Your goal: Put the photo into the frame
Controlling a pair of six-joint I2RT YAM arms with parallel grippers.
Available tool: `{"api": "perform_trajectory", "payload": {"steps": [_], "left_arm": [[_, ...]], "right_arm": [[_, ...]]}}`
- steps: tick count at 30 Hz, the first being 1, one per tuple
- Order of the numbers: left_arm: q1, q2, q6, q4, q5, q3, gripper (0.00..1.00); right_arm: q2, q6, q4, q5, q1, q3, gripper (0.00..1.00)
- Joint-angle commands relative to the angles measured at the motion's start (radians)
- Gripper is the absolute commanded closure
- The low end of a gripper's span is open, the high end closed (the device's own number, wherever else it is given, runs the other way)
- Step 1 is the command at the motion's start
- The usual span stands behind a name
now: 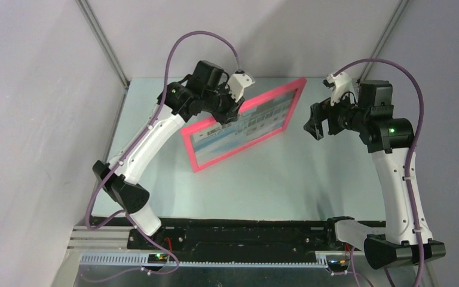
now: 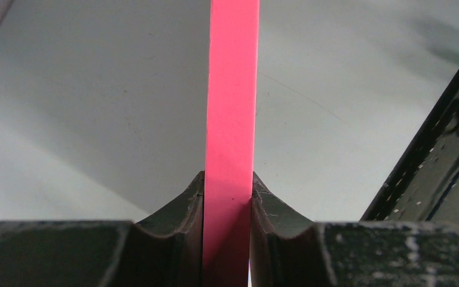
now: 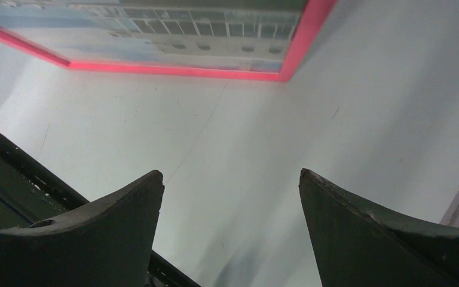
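The frame [image 1: 241, 151] is a thin rectangle with a bright pink border, and it stands tilted over the far middle part of the desk [image 1: 263, 185], one long side up and the other down. From the top view I cannot tell if its lower left corner touches the desk or hangs just above it. Inside the border lies the photo [image 1: 248, 119]; it shows a white building with many rows of windows and pale blue around it. The right wrist view shows the same print [image 3: 185, 36] behind the pink edge [image 3: 173, 70]. The left pincer [image 1: 230, 113] is closed on the upper long side of the frame. In the left wrist view the pink strip [image 2: 232, 119] runs straight up between the two dark fingers [image 2: 182, 215], which press on it from both sides. The right pincer [image 1: 312, 125] is open and holds nothing; it hangs near the right short side of the frame, without touching it. Its dark fingers [image 3: 107, 227] stand wide apart over the bare desk [image 3: 245, 131]. The desk is pale grey-green and smooth, with light scratches. Plain grey walls [image 1: 30, 89] close it on three sides. A black rail [image 1: 245, 230] runs along the near edge, and purple cables [image 1: 179, 48] loop over both arms.
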Motion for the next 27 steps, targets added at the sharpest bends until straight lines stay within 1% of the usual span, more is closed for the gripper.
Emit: {"api": "perform_trajectory", "payload": {"steps": [1, 8, 13, 17, 20, 27], "left_arm": [[0.068, 0.018, -0.18, 0.036, 0.131, 0.101, 1.0], [0.158, 0.064, -0.295, 0.039, 0.145, 0.159, 1.0], [0.24, 0.085, -0.369, 0.042, 0.163, 0.164, 1.0], [0.294, 0.094, -0.424, 0.072, 0.19, 0.121, 1.0], [0.329, 0.085, -0.465, 0.103, 0.207, 0.062, 1.0], [0.405, 0.054, -0.578, 0.217, 0.242, -0.071, 1.0]], "right_arm": [[-0.006, 0.038, 0.053, -0.019, -0.026, -0.025, 0.13], [0.019, 0.054, 0.071, -0.041, -0.04, -0.055, 0.14], [0.055, 0.075, 0.096, -0.06, -0.044, -0.083, 0.15], [0.087, 0.087, 0.11, -0.082, -0.044, -0.104, 0.15], [0.103, 0.092, 0.128, -0.085, -0.045, -0.125, 0.16], [0.122, 0.107, 0.18, -0.1, -0.045, -0.178, 0.17]]}}
